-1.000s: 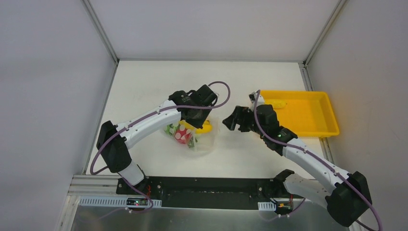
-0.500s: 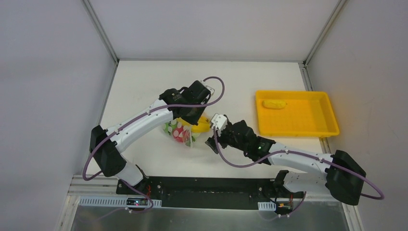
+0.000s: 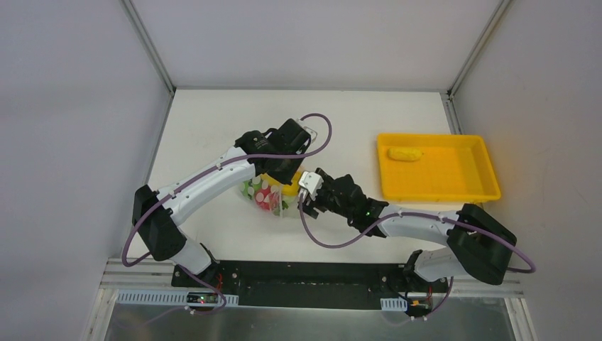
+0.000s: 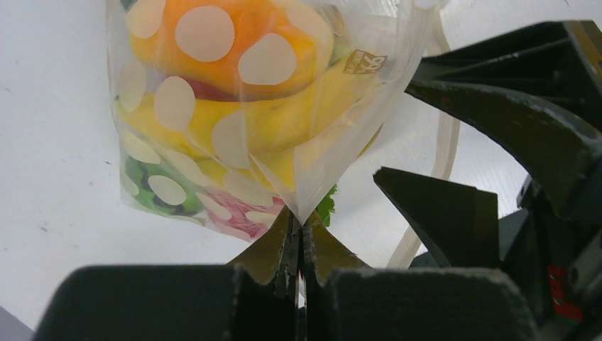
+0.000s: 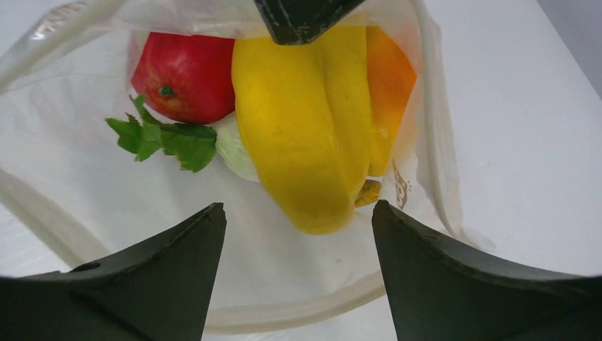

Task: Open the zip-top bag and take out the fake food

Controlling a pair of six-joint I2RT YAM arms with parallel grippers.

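Observation:
The clear dotted zip-top bag [image 3: 270,195] lies at the table's middle, its mouth open toward the right. My left gripper [image 4: 302,222] is shut on a pinched fold of the bag [image 4: 248,128] and holds it up. In the right wrist view the open mouth of the bag [image 5: 64,185] shows a yellow banana [image 5: 312,142], a red apple [image 5: 186,74], a green leafy piece [image 5: 167,141] and an orange piece [image 5: 390,85]. My right gripper [image 5: 294,213] is open, its fingertips [image 5: 206,220] at the bag's mouth, just short of the banana's end. In the top view it [image 3: 307,201] sits beside the bag.
A rigid yellow tray [image 3: 454,188] stands at the right of the table with one yellow corn piece [image 3: 405,153] in its far left corner. White walls with metal rails enclose the table on three sides.
My right arm swung from beside the tray down and left to the bag's mouth. My left gripper shifted slightly back left with the bag in the first half second, then held still.

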